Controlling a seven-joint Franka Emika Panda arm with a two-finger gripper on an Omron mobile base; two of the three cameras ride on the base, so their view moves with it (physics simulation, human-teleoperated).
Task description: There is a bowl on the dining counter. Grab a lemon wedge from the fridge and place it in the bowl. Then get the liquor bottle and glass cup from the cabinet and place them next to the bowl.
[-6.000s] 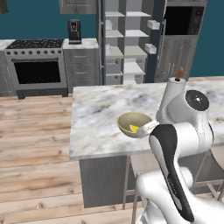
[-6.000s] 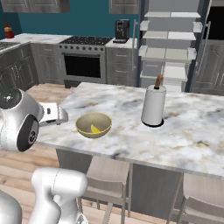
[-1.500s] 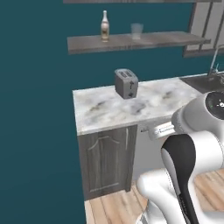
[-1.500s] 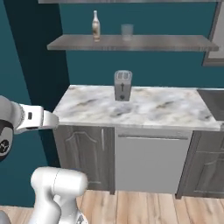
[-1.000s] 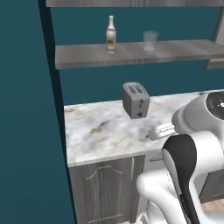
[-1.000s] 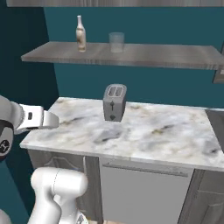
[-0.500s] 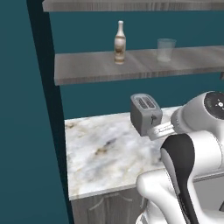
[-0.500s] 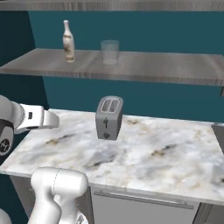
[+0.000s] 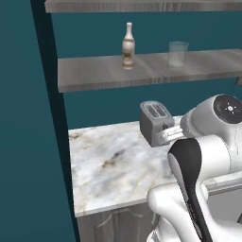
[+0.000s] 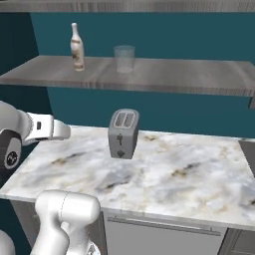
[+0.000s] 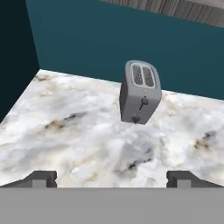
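Claw (image 11: pixel 111 177) wide apart, empty, held low over the marble counter (image 10: pixel 199 179) facing the toaster (image 10: pixel 123 133). Liquor bottle (image 10: pixel 76 48) and glass cup (image 10: pixel 124 59) stand upright on the shelf (image 10: pixel 199 77) above, near each other.

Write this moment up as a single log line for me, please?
phase: approaching toaster | gripper: open, empty, above counter | liquor bottle, glass cup: upright on shelf, apart | toaster: on counter

a grey toaster (image 10: pixel 123 133) stands upright near frame centre on a marble counter (image 10: pixel 189 174); wooden shelf (image 10: pixel 199 74) across the top
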